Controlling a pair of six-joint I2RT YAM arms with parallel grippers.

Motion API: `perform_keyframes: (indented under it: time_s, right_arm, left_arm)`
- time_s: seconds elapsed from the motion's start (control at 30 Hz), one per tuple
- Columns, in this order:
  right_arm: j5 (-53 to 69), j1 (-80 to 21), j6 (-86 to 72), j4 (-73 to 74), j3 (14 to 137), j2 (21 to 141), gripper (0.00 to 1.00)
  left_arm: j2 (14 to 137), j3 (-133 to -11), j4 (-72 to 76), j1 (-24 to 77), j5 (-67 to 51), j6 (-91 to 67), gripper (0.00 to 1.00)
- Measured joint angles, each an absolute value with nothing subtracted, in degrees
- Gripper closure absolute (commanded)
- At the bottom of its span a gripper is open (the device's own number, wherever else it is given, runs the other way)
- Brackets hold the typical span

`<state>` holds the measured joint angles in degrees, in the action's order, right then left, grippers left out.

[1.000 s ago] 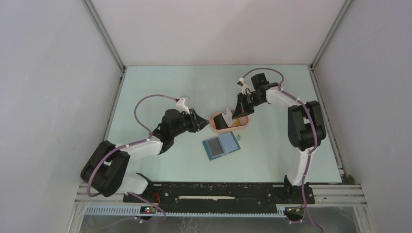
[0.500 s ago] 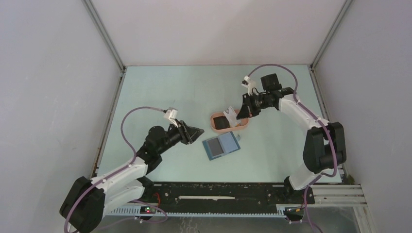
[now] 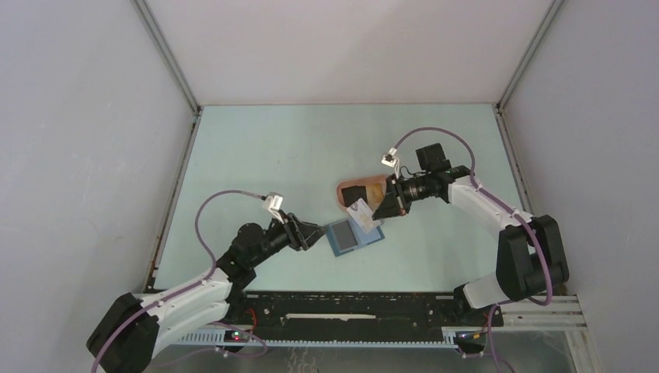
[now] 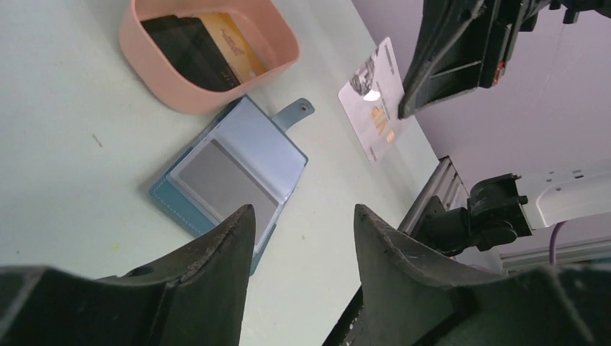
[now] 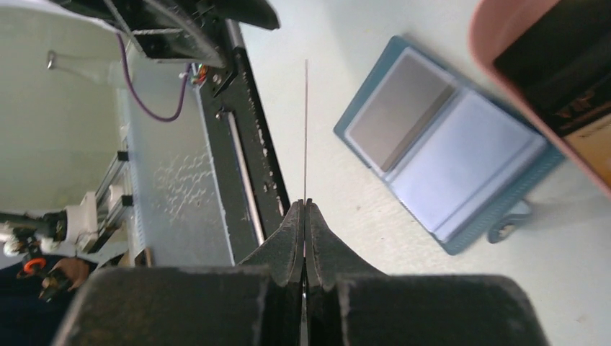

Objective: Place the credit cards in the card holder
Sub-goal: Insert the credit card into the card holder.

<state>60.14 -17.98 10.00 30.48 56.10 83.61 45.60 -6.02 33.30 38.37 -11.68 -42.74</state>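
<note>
Card (image 4: 372, 101) – pinched by right end effector (image 5: 305, 205), long axis crosswise to the fingers | left end effector (image 4: 302, 220) parted, empty

The pink tray (image 5: 481, 29) runs off the right wrist view's corner. The held card (image 5: 305, 130) shows there only edge-on, its face hidden. In the tray, a black card (image 4: 191, 50) covers part of a gold card (image 4: 234, 43).

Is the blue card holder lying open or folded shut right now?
Open. The card holder lies spread flat on the table, both inner pockets facing up, and its snap tab sticks out unfastened.
</note>
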Motion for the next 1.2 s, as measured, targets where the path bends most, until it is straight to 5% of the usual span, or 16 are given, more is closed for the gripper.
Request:
perform_keyframes:
  time_s: [1.2]
  right_arm:
    - [46.98, -22.61, 2.17, 26.83, 53.93, 98.30, 1.00]
  left_arm:
    - [69.87, -3.66, 47.11, 40.99, -7.31, -45.52, 0.56]
